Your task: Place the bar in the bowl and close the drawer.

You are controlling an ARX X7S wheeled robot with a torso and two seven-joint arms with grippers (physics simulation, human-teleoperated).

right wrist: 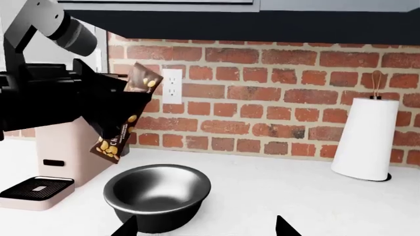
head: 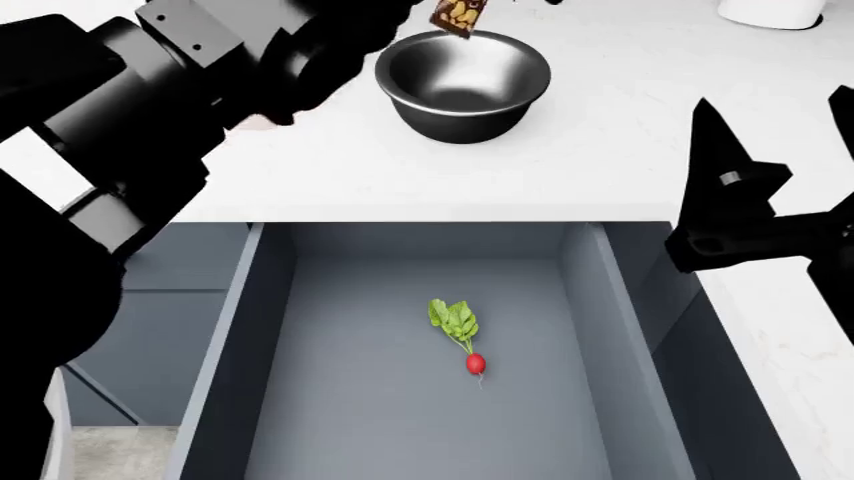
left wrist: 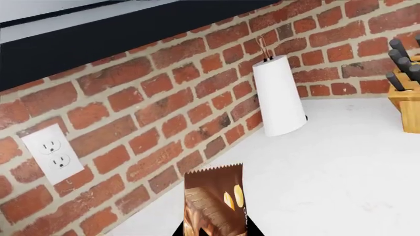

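My left gripper [right wrist: 121,105] is shut on the dark-brown bar [right wrist: 113,143], holding it upright in the air just above the far left rim of the steel bowl [right wrist: 157,196]. In the left wrist view the bar [left wrist: 213,196] stands up between the jaws. In the head view the bar [head: 458,14] hangs over the bowl's [head: 463,80] back edge. The blue-grey drawer [head: 227,340] stands wide open below the counter. My right gripper [head: 774,115] is open and empty, to the right of the bowl; its tips also frame the right wrist view [right wrist: 206,227].
A red radish with green leaves [head: 474,362] lies in the drawer. A coffee machine [right wrist: 59,162] stands left of the bowl. A paper towel roll [right wrist: 367,137] and a knife block [left wrist: 406,98] stand by the brick wall, with a wall outlet [right wrist: 172,86].
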